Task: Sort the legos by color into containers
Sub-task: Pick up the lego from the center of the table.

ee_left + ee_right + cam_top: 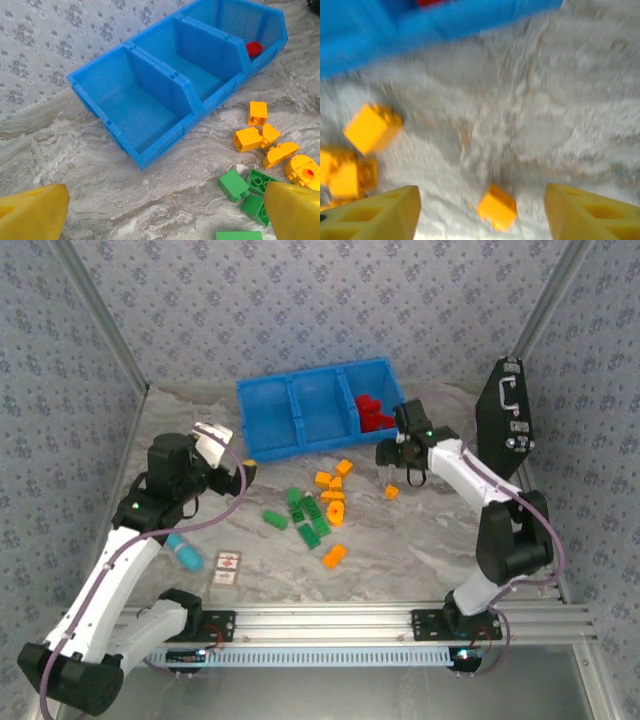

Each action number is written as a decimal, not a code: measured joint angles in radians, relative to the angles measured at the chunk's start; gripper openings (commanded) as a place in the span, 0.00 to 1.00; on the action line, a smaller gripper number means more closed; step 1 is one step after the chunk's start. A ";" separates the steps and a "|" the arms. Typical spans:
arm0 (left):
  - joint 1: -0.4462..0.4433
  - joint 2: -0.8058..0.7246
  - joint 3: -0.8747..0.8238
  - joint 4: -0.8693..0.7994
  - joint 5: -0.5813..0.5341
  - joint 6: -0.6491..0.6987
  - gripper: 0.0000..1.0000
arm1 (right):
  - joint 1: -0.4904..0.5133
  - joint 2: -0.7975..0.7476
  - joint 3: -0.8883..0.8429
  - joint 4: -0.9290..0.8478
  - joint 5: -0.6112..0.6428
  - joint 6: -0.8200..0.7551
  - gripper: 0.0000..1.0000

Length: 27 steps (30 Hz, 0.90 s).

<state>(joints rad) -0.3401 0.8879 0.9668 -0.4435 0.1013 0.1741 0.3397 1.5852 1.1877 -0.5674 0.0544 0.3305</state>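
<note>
Two robot arms move over a marbled surface (430, 540) strewn with legos. The right tool (400, 468), its yellow fingers (592, 212) spread wide and holding nothing, is just in front of the blue bin (268, 425), near its right end. A single orange brick (496, 212) lies on the surface below the gap between those fingers. The left tool (162, 220) is likewise fully spread and empty, off the bin's left front corner and angled toward it. Red legos (372, 412) sit piled in the bin's right compartment, while the middle and left compartments show bare blue floors. Between the arms, in front of the bin, orange legos (335, 490) cluster beside a loose group of green legos (305, 515), with one more orange piece (334, 556) lying nearer the arm bases. A light-blue cylinder (185, 553) and a small printed card (228, 568) rest beside the left arm, and a black case (505, 410) stands at the right wall.
</note>
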 measured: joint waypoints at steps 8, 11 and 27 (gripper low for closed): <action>-0.010 -0.036 0.000 -0.001 0.015 -0.015 1.00 | 0.043 -0.054 -0.080 -0.008 0.020 -0.115 0.97; -0.034 -0.039 0.000 -0.002 0.014 -0.015 1.00 | 0.040 -0.048 -0.080 -0.008 0.029 -0.139 0.98; -0.076 -0.083 0.000 -0.011 -0.022 -0.007 1.00 | 0.040 0.148 -0.047 -0.037 0.056 -0.192 0.79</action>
<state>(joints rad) -0.4156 0.8047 0.9665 -0.4541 0.0795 0.1673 0.3801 1.7332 1.1412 -0.6048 0.1104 0.1387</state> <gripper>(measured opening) 0.998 0.819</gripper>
